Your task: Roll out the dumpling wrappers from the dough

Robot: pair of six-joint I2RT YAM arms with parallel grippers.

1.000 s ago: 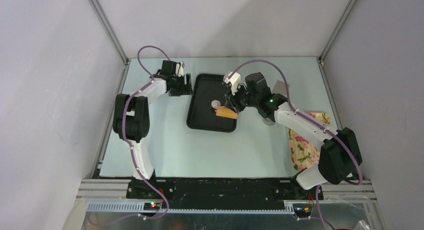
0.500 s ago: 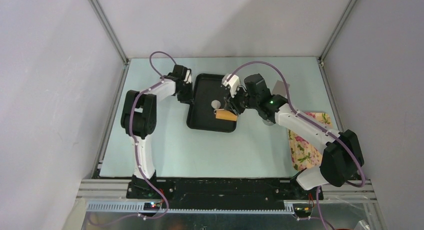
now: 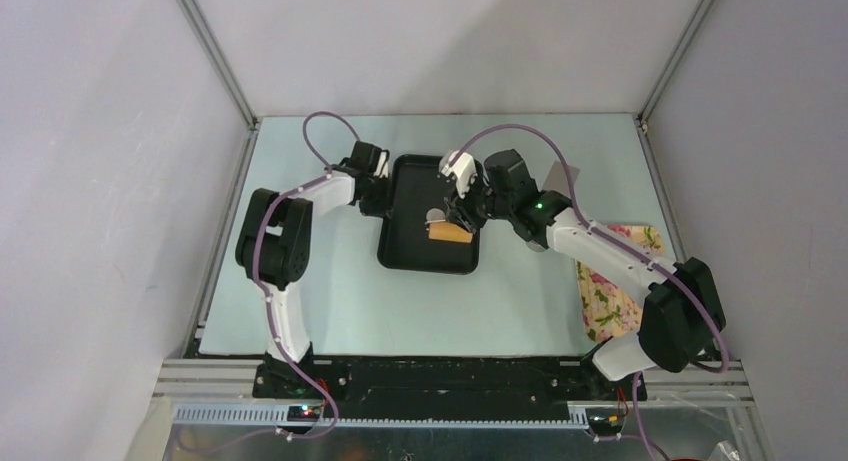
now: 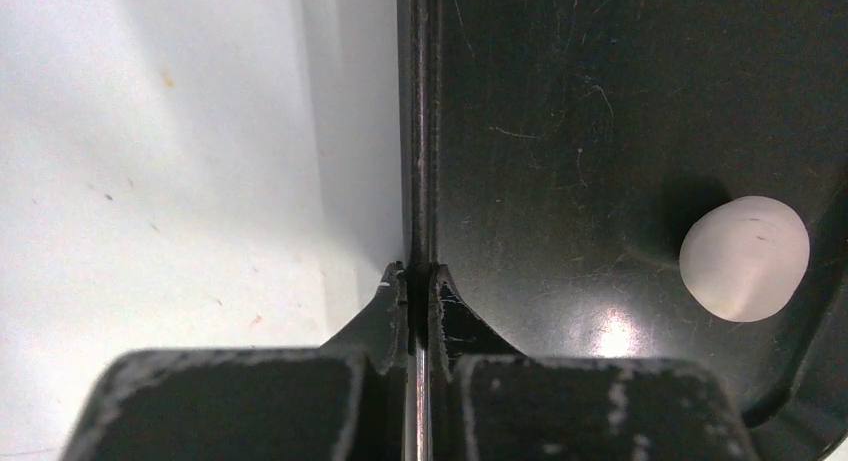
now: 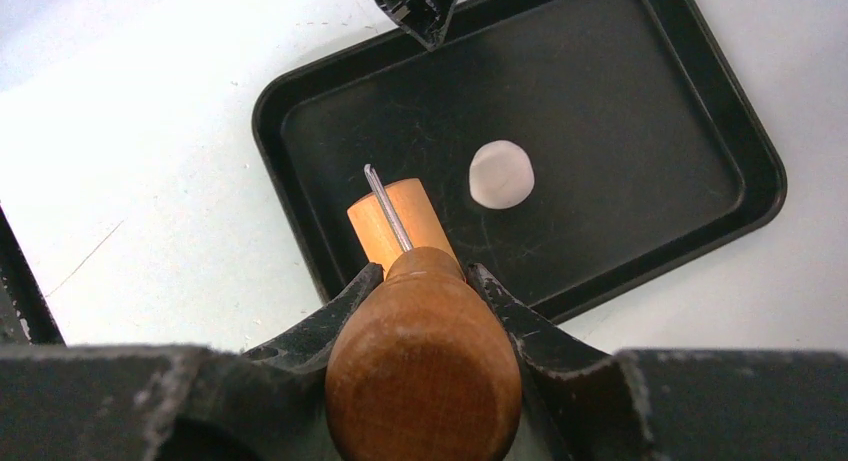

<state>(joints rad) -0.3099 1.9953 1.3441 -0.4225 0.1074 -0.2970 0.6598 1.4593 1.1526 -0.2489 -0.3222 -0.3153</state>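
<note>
The dough point(image 3: 433, 216) is a small white flattened lump on the floor of the black tray point(image 3: 410, 249). My left gripper point(image 3: 384, 193) is shut on the tray's left rim; in the left wrist view its tips point(image 4: 418, 277) pinch the thin rim, with the dough point(image 4: 744, 258) off to the right. My right gripper point(image 5: 420, 276) is shut on the handle of a wooden roller point(image 5: 398, 219), held over the tray point(image 5: 640, 131) just beside the dough point(image 5: 501, 174). From above, the roller point(image 3: 451, 232) lies just to the near right of the dough.
A floral cloth point(image 3: 612, 281) lies on the table at the right, partly under my right arm. A grey item point(image 3: 560, 173) lies behind that arm. Enclosure walls border the table at the left, back and right.
My left gripper has moved right to the tray's left rim and shut on it. The tray has shifted slightly. My right gripper keeps its hold on the roller near the dough.
</note>
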